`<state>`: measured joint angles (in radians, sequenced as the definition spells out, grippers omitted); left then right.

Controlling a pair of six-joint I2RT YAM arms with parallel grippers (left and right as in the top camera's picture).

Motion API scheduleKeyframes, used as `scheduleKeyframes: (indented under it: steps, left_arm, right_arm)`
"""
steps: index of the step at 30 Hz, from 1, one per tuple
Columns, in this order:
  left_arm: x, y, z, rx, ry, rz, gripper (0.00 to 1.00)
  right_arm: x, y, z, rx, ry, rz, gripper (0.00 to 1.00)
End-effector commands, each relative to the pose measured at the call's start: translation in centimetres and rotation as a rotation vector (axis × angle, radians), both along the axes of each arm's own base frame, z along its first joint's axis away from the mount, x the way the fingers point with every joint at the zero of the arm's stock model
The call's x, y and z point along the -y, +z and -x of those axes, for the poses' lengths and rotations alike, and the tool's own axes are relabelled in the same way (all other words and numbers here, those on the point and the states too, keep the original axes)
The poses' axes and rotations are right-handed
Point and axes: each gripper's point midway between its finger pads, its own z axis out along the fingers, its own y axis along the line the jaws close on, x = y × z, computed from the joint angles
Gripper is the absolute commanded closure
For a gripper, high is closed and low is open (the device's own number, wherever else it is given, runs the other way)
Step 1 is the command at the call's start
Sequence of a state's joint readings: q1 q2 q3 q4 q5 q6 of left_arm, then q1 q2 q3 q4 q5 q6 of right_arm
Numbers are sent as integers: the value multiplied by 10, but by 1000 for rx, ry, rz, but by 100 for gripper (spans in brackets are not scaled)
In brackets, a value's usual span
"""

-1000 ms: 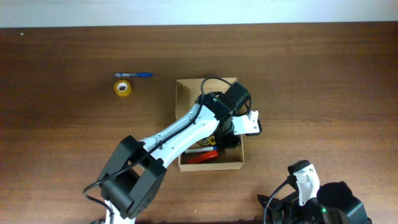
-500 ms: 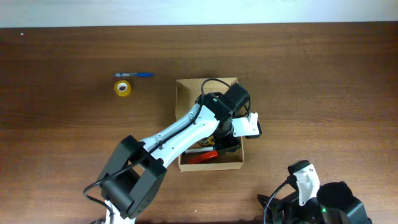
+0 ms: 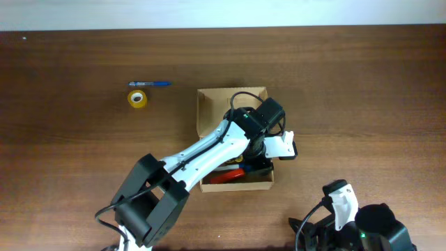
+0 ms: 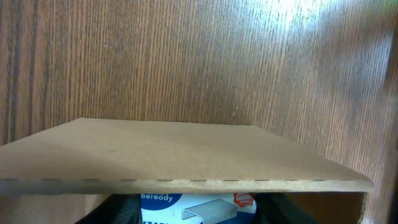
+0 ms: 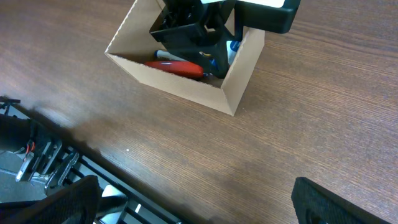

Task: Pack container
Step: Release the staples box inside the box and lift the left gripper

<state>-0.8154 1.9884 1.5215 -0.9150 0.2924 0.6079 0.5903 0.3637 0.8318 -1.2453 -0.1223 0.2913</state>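
One brown cardboard box (image 3: 199, 111), one yellow tape roll (image 3: 132, 99), one blue pen (image 3: 150, 84), one red object (image 5: 177, 67), one blue packet of staples (image 4: 196, 208), and two robot arms, left (image 3: 202, 150) and right (image 3: 362, 223).

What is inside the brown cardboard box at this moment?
A red object lies in the box, and a blue-and-white staples packet shows too. The left arm covers part of the inside.
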Motion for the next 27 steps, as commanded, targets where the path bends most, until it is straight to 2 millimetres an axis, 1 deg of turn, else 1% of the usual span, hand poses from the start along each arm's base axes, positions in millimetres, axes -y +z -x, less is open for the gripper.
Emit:
scheduleKeyframes:
  steps: [1,5,9,11,13,16,21,23,24,27]
  left_arm:
    - [2,2,4,-24,13,12,40]
    - [2,2,4,-24,13,13,36]
    - [3,2,4,-23,14,14,35]
    - [5,6,2,-14,14,21,35]
    - [4,14,-4,21,19,18,36]
    - [2,40,-17,97,34,20,36]
    - [-4,102,-35,254,71,50,36]
    - [-14,132,-47,353,106,60,36]
    - [-19,142,-51,388,122,61,36]
    - [-45,176,-65,498,186,61,35]
  right_arm:
    - [-2,-1,1,-5,14,1,1]
    - [-2,-1,1,-5,14,1,1]
    - [-2,-1,1,-5,14,1,1]
    - [-2,-1,1,-5,14,1,1]
    - [-2,-1,1,-5,14,1,1]
    - [-2,-1,1,-5,14,1,1]
    - [-2,-1,1,-5,14,1,1]
    - [-2,-1,1,-5,14,1,1]
    - [-2,-1,1,-5,14,1,1]
    - [-2,-1,1,-5,14,1,1]
